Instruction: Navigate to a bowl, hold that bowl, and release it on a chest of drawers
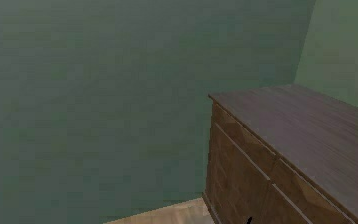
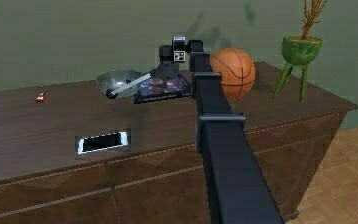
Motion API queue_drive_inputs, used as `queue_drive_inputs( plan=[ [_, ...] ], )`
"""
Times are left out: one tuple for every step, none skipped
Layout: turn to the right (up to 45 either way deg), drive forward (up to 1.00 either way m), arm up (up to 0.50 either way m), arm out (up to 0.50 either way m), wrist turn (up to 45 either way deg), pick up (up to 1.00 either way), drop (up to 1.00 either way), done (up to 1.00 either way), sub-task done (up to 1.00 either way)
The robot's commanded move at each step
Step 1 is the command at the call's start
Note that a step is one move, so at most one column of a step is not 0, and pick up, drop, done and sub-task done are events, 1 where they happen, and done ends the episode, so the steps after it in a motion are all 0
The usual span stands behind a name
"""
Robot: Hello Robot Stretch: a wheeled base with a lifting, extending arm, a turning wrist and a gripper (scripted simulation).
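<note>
A greyish glassy bowl [image 2: 115, 79] sits on the dark wooden top of the chest of drawers [image 2: 47, 125] in the arm side view. My arm reaches out over that top, and the gripper [image 2: 139, 87] ends right beside the bowl. With the bowl on the surface at the gripper's far end, I cannot tell whether it holds anything. In the forward view the chest of drawers [image 1: 287, 135] stands at the right against a green wall.
An orange basketball [image 2: 233, 72] rests just right of the arm. A green plant pot on legs [image 2: 300, 55] stands at the far right. A white phone [image 2: 104, 143] lies near the front edge, and a small red thing [image 2: 39, 97] lies at the left.
</note>
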Motion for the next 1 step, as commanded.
queue_drive_inputs(
  plan=[
    [0.0, 0.0, -0.12, 0.0, 0.0, 0.0, 0.0, 0.0, 0.0]
  ],
)
